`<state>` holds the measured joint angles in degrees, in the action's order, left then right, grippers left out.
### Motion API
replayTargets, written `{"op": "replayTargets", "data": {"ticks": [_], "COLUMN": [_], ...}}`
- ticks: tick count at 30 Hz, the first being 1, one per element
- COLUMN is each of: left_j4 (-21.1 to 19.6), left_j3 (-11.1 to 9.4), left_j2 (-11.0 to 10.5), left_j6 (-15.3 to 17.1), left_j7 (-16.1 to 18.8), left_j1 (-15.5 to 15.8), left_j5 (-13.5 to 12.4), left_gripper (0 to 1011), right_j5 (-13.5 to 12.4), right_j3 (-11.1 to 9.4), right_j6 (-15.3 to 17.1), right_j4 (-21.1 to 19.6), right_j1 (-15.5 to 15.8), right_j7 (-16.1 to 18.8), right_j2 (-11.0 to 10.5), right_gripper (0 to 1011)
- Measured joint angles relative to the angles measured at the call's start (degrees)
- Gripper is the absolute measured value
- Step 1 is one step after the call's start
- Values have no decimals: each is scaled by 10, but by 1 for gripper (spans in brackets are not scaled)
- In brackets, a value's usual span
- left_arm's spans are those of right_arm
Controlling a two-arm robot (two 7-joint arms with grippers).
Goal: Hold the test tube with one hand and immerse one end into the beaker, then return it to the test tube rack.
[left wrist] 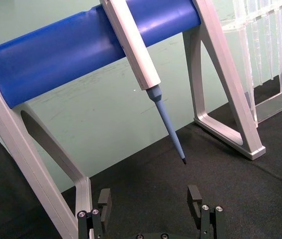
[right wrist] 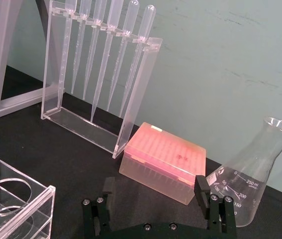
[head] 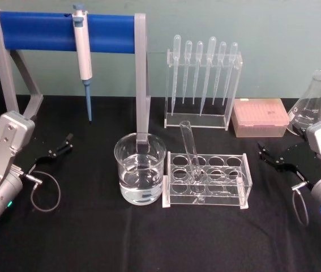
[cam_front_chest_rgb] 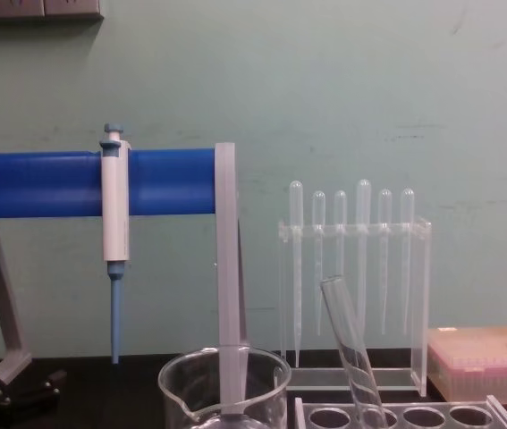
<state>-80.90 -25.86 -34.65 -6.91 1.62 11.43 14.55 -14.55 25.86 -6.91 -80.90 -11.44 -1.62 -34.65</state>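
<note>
Jaws spread, the left gripper (head: 60,146) sits low at the left edge of the tabletop (head: 149,238), pointing inward below the blue-barred stand (head: 35,31) and its hanging pipettor (head: 82,54). The beaker (head: 127,180), part full of clear liquid, stands just beside the rack (head: 242,170). The test tube (head: 189,147) leans in a middle rack hole, well apart from both pairs of jaws. Behind stand a pipette stand (head: 197,120), a pink tip box (head: 260,116) and a flask (head: 312,107). The right gripper (head: 273,157) sits low at the right edge, jaws likewise spread.
</note>
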Motion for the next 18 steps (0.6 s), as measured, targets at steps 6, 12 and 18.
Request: {"op": "replayTargets", "data": {"ticks": [6, 12, 18], "left_j4": [0, 0, 0], "left_j3": [0, 0, 0], "left_j2": [0, 0, 0], "left_j6": [0, 0, 0], "left_j7": [0, 0, 0], "left_j1": [0, 0, 0], "left_j5": [0, 0, 0], "left_gripper": [1000, 1000, 1000], "right_j5": [0, 0, 0], "right_j3": [0, 0, 0], "right_j6": [0, 0, 0], "right_j4": [0, 0, 0], "right_j1": [0, 0, 0], "right_j7": [0, 0, 0], "right_j2": [0, 0, 0], "right_gripper": [1002, 1002, 1002]}}
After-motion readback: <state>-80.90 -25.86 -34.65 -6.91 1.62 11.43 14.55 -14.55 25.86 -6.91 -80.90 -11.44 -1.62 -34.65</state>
